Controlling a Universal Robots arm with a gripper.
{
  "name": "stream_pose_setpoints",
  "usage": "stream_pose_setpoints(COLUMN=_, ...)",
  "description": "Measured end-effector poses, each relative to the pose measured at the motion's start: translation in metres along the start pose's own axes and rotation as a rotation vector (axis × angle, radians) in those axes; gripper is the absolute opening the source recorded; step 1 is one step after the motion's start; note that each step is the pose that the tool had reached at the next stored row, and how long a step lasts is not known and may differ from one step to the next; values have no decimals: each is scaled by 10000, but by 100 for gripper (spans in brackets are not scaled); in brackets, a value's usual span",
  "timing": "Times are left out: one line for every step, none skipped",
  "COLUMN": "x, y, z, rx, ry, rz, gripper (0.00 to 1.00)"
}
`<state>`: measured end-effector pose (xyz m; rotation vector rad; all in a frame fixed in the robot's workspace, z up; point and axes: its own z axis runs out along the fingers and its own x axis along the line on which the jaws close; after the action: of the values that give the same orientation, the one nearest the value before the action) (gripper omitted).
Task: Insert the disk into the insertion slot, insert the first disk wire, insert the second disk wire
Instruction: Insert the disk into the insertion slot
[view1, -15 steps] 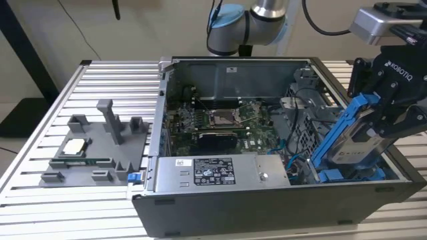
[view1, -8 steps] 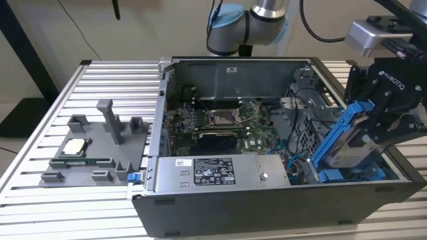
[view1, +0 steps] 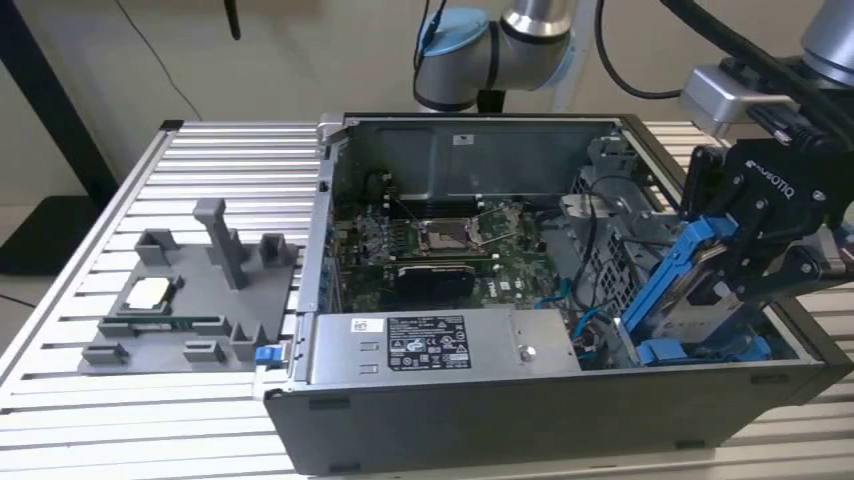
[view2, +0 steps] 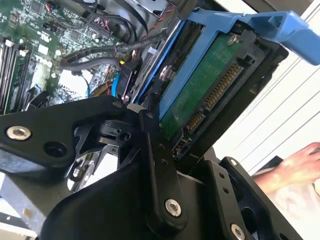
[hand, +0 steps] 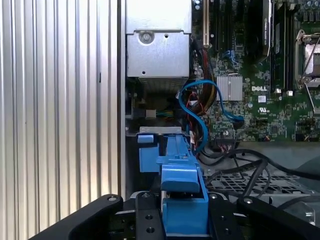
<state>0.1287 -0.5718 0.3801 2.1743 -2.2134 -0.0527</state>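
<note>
My gripper (view1: 737, 262) is shut on the disk (view1: 677, 283), a drive in a bright blue carrier. It holds the disk steeply tilted over the open computer case's end on the exterior view's right. The disk's lower end is down at the insertion slot (view1: 705, 351), a grey bay with blue tabs. The second wrist view shows the disk's green board and connectors (view2: 207, 97) between the black fingers (view2: 155, 150). In the first wrist view the blue carrier (hand: 181, 175) sits in my gripper (hand: 185, 214), with the slot's blue tab (hand: 148, 149) just beyond. A loose blue wire (hand: 199, 116) curls beside the bay.
The grey labelled power-supply box (view1: 434, 346) lies along the case's front wall, the motherboard (view1: 441, 240) behind it. A grey fixture plate (view1: 187, 300) lies on the ribbed aluminium table (view1: 200, 170) at the exterior view's left. A person's hand (view2: 295, 170) is outside the case.
</note>
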Motion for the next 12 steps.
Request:
stream_pose_setpoints(x=0, y=-1, z=6, rx=1, ry=1, rz=-1, gripper=33)
stream_pose_setpoints(x=0, y=-1, z=7, rx=0, ry=3, rz=-1, gripper=34)
stream_pose_setpoints(x=0, y=-1, z=7, rx=-1, ry=3, rz=-1, gripper=34)
stream_pose_setpoints(x=0, y=-1, z=8, rx=-1, ry=-1, rz=-1, gripper=40)
stream_pose_setpoints(x=0, y=-1, z=8, rx=-2, ry=-7, rz=-1, gripper=47)
stream_pose_setpoints(x=1, y=-1, z=6, rx=-3, ry=-9, rz=-1, gripper=47)
stream_pose_setpoints(x=1, y=-1, z=5, rx=-5, ry=-11, rz=-1, gripper=47)
stream_pose_setpoints(x=1, y=0, z=4, rx=-5, ry=-13, rz=0, gripper=47)
stream_pose_setpoints(x=1, y=0, z=4, rx=-6, ry=-12, rz=4, gripper=47)
stream_pose_setpoints(x=1, y=0, z=6, rx=-6, ry=-14, rz=19, gripper=47)
stream_pose_setpoints(x=1, y=5, z=7, rx=-6, ry=-25, rz=55, gripper=49)
stream_pose_setpoints(x=1, y=11, z=9, rx=-7, ry=-50, rz=99, gripper=49)
